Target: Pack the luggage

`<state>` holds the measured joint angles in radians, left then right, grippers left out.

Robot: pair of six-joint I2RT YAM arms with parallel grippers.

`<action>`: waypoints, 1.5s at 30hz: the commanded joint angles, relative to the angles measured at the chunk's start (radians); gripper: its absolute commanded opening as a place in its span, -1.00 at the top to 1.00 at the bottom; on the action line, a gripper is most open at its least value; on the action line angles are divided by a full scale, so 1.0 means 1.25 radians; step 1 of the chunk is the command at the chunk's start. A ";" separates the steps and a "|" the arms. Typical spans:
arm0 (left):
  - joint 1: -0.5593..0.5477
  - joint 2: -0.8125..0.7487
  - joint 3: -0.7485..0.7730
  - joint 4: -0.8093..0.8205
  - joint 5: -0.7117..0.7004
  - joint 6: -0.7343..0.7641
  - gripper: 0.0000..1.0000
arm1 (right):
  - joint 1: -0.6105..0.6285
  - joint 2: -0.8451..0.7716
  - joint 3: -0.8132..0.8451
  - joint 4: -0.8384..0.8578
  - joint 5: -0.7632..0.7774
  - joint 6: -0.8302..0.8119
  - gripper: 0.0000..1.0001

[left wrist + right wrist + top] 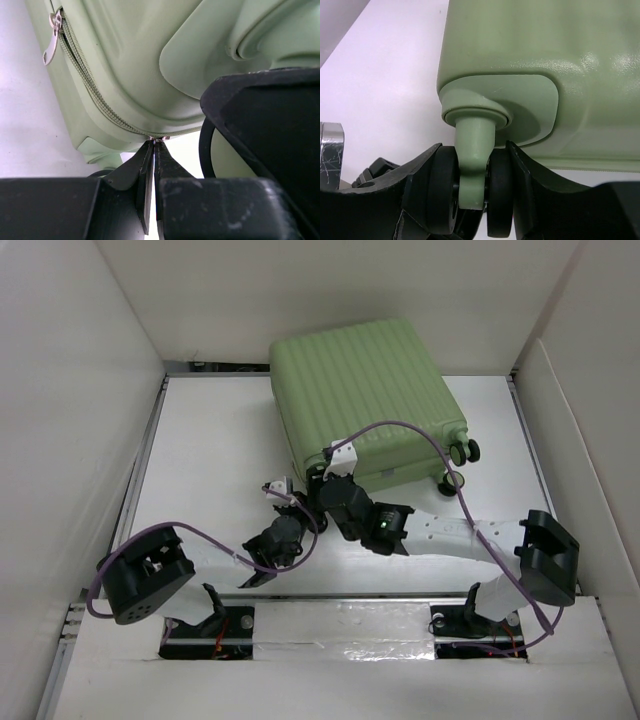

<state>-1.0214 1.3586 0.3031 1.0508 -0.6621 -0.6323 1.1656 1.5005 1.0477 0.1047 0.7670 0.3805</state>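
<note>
The luggage (pixel 365 400) is a pale green ribbed suitcase lying closed at the back of the table. My left gripper (pixel 287 495) is at its near left corner. In the left wrist view its fingers (pixel 145 165) are shut on a small metal zipper pull (pixel 160 138) on the zipper seam (pixel 95 95). A second silver zipper pull (pixel 52 38) hangs further along the seam. My right gripper (pixel 330 468) is at the same corner. In the right wrist view it (pixel 473 150) is shut on a black caster wheel (pixel 499 195) and its green stem (pixel 472 165).
Two more black caster wheels (pixel 465 452) stick out at the suitcase's near right corner. White walls (pixel 70 440) enclose the white table (pixel 210 440) on three sides. A purple cable (pixel 420 435) arcs over the suitcase's near edge.
</note>
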 commanded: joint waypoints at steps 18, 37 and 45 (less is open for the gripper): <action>0.077 -0.139 -0.003 -0.269 -0.121 -0.013 1.00 | -0.054 -0.150 -0.088 0.009 -0.056 -0.044 1.00; 0.294 -0.267 0.078 -0.482 -0.014 -0.001 1.00 | -0.013 -0.232 -0.172 0.046 -0.185 -0.069 1.00; 0.202 -0.380 -0.005 -0.383 0.321 0.101 0.78 | -0.006 -0.210 -0.141 0.038 -0.178 -0.080 1.00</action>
<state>-0.7395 0.9371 0.3412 0.5030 -0.4282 -0.5694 1.1271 1.2381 0.8238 0.1135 0.5869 0.3069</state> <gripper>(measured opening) 0.077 0.561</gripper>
